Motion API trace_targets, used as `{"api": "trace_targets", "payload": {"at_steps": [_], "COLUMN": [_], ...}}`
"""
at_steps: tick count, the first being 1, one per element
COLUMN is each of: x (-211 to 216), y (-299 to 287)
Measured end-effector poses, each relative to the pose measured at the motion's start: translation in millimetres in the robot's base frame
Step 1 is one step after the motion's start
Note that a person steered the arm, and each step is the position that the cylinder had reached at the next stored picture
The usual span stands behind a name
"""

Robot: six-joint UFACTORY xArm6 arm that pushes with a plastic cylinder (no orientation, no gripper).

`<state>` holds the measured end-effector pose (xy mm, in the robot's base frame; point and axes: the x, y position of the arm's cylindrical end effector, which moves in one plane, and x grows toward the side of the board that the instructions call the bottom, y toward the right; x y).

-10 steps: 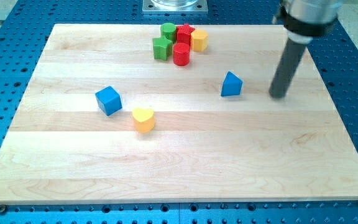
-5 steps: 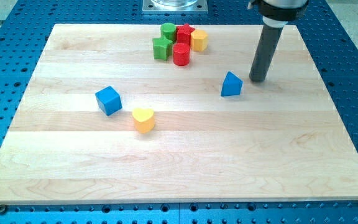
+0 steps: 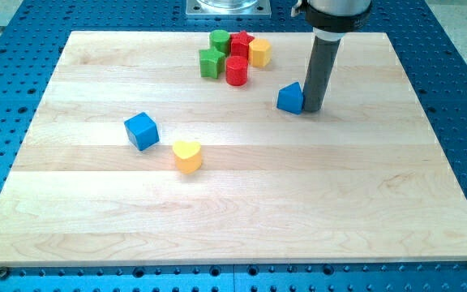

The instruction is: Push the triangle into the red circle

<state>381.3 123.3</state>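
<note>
The blue triangle block (image 3: 290,98) lies on the wooden board, right of centre near the view's top. My tip (image 3: 312,109) touches its right side. The red circle block (image 3: 236,70) stands up and to the left of the triangle, at the lower edge of a cluster of blocks, with a gap of bare board between them.
The cluster holds a green cylinder (image 3: 220,39), a green block (image 3: 210,62), a red block (image 3: 242,44) and a yellow block (image 3: 259,52). A blue cube (image 3: 142,130) and a yellow heart (image 3: 187,156) lie left of centre. The board (image 3: 233,227) sits on a blue perforated table.
My tip has moved left and up the view, from well right of the triangle to its right side. The triangle has shifted left and slightly up.
</note>
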Motion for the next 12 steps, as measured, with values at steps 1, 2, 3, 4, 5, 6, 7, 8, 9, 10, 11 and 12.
{"api": "trace_targets", "payload": {"at_steps": [1,2,3,4,5,6,7,8,9,10,11,12], "x": [9.3,37.9,38.8,49.4,73.6,66.2,66.2,66.2,55.5,52.7,51.2,15.9], "y": [-10.2,-33.7,-68.8,-73.5,-74.6,-89.3,-96.2,-96.2,-95.3,-37.9,4.7,4.7]}}
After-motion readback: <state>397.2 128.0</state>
